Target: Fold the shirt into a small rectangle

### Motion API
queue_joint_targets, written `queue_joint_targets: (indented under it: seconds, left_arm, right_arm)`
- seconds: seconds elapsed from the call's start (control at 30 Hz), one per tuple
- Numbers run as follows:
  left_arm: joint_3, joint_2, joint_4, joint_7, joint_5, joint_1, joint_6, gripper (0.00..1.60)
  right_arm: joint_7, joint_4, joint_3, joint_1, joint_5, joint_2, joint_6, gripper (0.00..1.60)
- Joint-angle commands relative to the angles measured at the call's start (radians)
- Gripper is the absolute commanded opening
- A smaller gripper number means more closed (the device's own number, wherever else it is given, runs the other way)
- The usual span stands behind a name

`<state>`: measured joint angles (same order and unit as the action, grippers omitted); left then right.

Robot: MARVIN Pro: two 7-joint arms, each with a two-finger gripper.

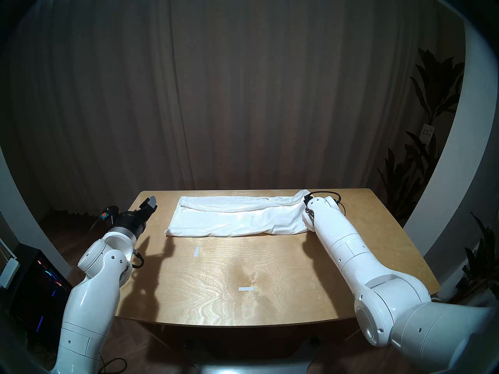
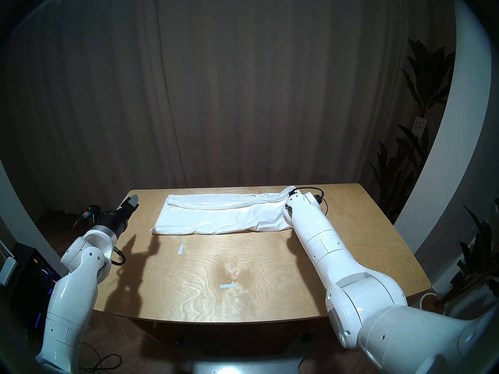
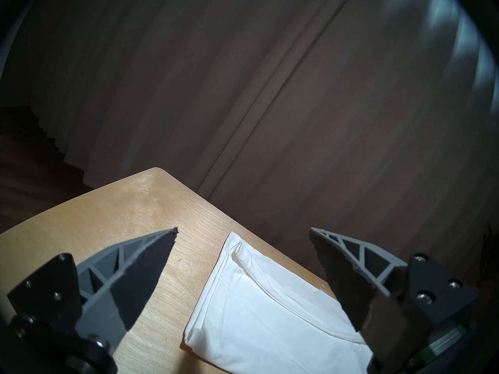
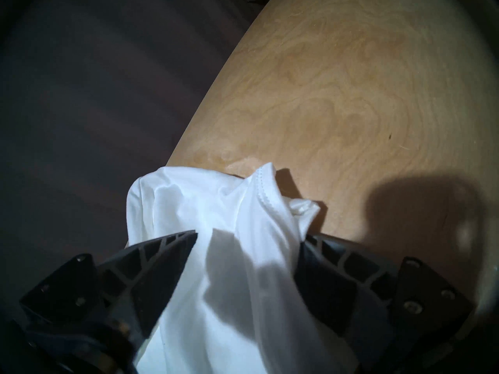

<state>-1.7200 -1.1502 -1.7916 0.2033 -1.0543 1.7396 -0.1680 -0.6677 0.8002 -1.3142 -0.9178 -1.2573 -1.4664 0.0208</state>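
Note:
The white shirt (image 1: 237, 219) lies along the far part of the wooden table (image 1: 243, 271), folded lengthwise into a long band. Its red letters are hidden. My right gripper (image 4: 248, 235) is at the band's right end, with bunched cloth (image 4: 189, 203) filling the gap between its fingers and raised a little off the table. In the head view the gripper is mostly hidden behind its wrist (image 1: 318, 206). My left gripper (image 1: 149, 203) is open and empty above the table's far left corner, left of the shirt's left end (image 3: 270, 311).
Two short white tape marks (image 1: 196, 251) (image 1: 246, 289) are stuck on the table in front of the shirt. A brown curtain hangs close behind the table's far edge. Plants (image 1: 432, 149) stand at the right, and a dark computer case (image 1: 35, 284) sits on the floor at the left.

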Motion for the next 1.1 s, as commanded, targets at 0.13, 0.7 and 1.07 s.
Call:
queue_joint_targets:
  seconds: [0.13,0.7,1.07]
  left_arm:
    - [-0.015,-0.005,-0.038,0.006,0.005,0.016,0.019,1.6]
    - [-0.033,-0.038,-0.06,0.024,0.008,0.044,0.046,1.6]
    - [-0.049,-0.065,-0.08,0.035,0.011,0.07,0.066,1.6]
  right_arm:
    - [0.071,-0.164,0.041,0.021,0.009,-0.04,-0.016,0.63]
    - [0.149,-0.022,0.111,0.017,0.063,0.01,-0.039,0.0]
    - [0.201,0.11,0.195,-0.018,0.15,0.04,0.004,0.0]
